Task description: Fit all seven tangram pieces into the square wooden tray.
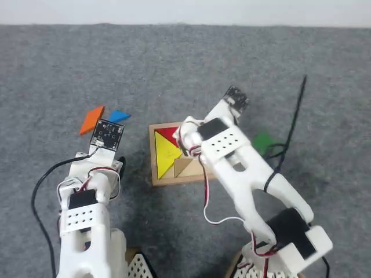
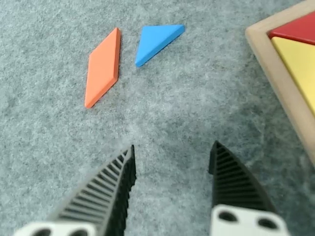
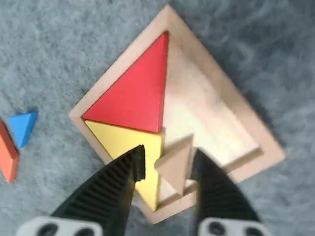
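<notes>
The right gripper [image 3: 167, 160] stands released, jaws either side of the tan triangle [image 3: 174, 167], which lies in the tray [image 3: 221, 83] against the yellow triangle [image 3: 125, 142]. The red triangle [image 3: 138, 93] sits beyond, so three pieces are in the tray. The left gripper [image 2: 173, 147], also spread, hovers over the bare tabletop [image 2: 172, 98]. Ahead of it are one orange parallelogram [image 2: 103, 69], its long axis pointing roughly away, and one blue triangle [image 2: 155, 42]. One green piece [image 1: 262, 142] lies nearer the right arm.

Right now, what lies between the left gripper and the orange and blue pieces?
Only bare grey mat. The left wrist view shows the open left gripper short of the orange piece and blue piece.
</notes>
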`<state>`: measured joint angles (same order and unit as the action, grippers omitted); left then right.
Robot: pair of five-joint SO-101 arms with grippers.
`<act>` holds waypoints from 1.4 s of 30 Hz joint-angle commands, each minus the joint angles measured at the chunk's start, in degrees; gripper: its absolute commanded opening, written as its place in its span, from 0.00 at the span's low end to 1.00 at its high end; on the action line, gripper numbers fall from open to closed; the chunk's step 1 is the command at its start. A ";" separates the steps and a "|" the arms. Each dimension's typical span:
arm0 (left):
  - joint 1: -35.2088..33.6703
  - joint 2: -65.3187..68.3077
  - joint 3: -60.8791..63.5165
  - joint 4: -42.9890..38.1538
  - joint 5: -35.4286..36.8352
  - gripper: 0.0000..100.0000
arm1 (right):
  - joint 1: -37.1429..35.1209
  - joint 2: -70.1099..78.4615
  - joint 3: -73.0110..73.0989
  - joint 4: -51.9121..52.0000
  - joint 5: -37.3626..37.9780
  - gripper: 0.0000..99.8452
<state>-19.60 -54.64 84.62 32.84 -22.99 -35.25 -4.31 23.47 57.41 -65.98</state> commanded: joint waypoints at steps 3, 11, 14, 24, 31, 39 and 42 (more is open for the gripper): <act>0.26 -1.41 -0.48 -1.58 -0.18 0.24 | 0.40 -0.84 2.29 -5.23 10.64 0.01; 0.26 -1.41 -0.48 -1.58 -0.18 0.24 | 0.40 10.24 4.66 -17.54 13.45 0.01; 0.26 -1.41 -0.48 -1.58 -0.18 0.24 | 0.22 10.77 4.66 -17.45 13.45 0.01; 0.18 -1.41 -0.48 -1.58 -0.18 0.24 | -3.12 10.42 4.66 -12.09 13.27 0.01; 0.18 -1.41 -0.48 -1.58 -0.18 0.24 | -7.08 11.65 4.75 -11.82 13.27 0.01; 0.18 -1.41 -0.48 -1.58 -0.18 0.24 | -7.60 11.12 0.70 -4.26 13.45 0.01; 0.18 -1.41 -0.48 -1.58 -0.18 0.24 | -6.99 11.12 -2.64 1.10 13.63 0.01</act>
<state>-19.60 -54.64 84.62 32.84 -22.99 -42.20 7.82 26.11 53.80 -53.23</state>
